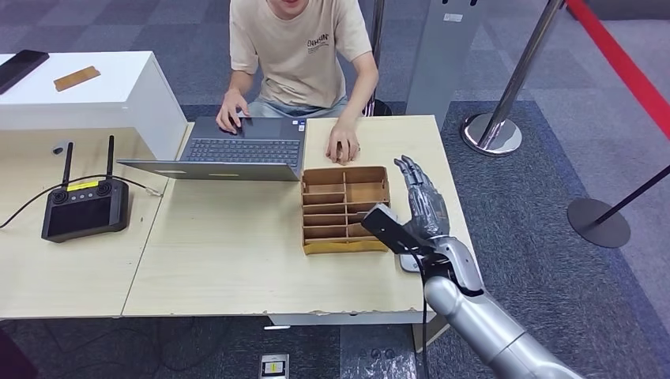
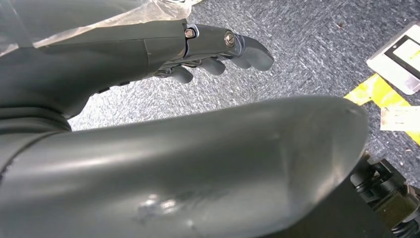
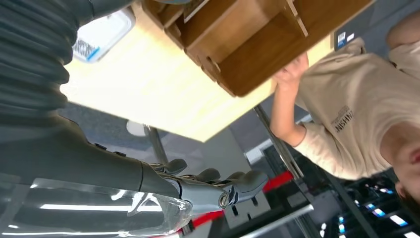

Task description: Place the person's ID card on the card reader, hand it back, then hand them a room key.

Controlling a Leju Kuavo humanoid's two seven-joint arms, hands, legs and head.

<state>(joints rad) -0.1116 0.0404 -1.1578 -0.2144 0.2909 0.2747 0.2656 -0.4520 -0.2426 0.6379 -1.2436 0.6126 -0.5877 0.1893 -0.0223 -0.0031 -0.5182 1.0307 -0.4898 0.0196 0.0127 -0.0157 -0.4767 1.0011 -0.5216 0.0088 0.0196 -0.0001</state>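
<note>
Right robot hand (image 1: 423,201) hovers flat and empty beside the brown divided tray (image 1: 345,208); a pale card reader, maybe (image 3: 103,33), sits on the desk (image 1: 237,253) in the wrist view.

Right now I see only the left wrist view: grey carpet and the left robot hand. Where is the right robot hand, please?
Observer: The right robot hand is raised over the table, just right of the brown divided box, with its fingers stretched and holding nothing.
Operator: What is the person doing?
Observer: The person sits across the table, with one hand flat on the wood and the other on the laptop.
Operator: Is a card reader near?
Observer: A small white device lies on the table beside the box, partly hidden by the right wrist. I cannot tell if it is the reader.
</note>
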